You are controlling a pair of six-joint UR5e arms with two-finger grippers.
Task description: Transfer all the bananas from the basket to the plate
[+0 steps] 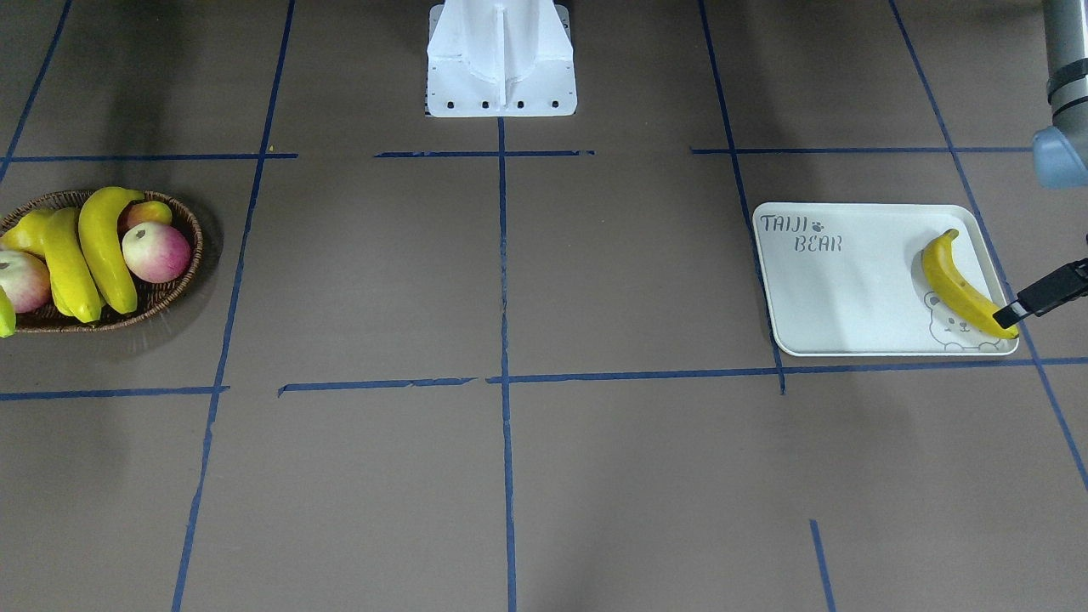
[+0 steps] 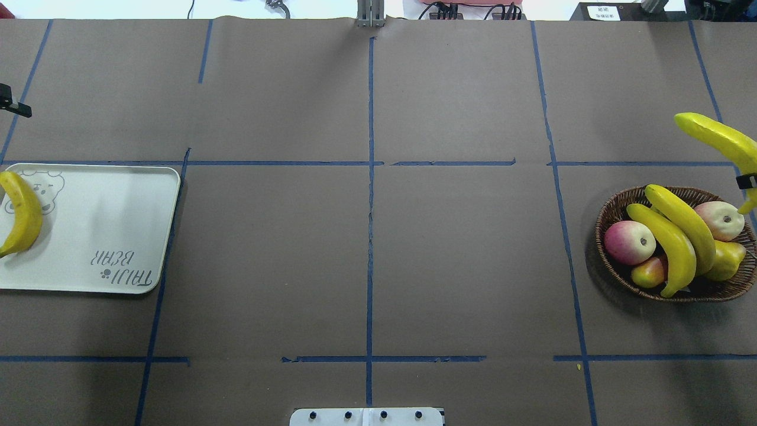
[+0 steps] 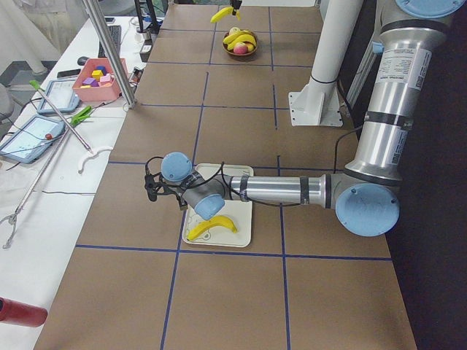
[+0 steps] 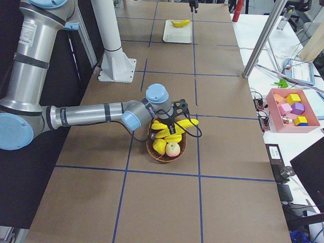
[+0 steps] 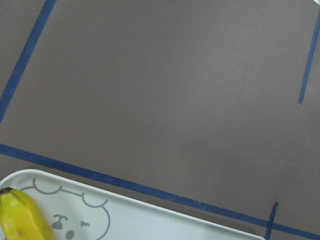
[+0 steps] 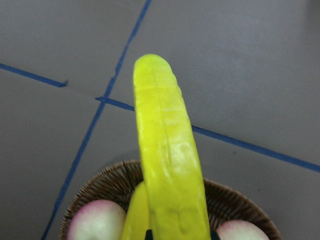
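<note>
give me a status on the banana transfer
Right gripper shut on lifted banana over the basket. Left gripper by the plate, jaws open. One banana on plate, two bananas in basket. Nothing in the way.

Brown table fills most of this one, crossed by blue tape lines. Along the bottom the plate curves in, its rim just below a tape line. A grey bear is printed on it (only partly in frame), and a banana end, dark-tipped, lies right beside it.
</note>
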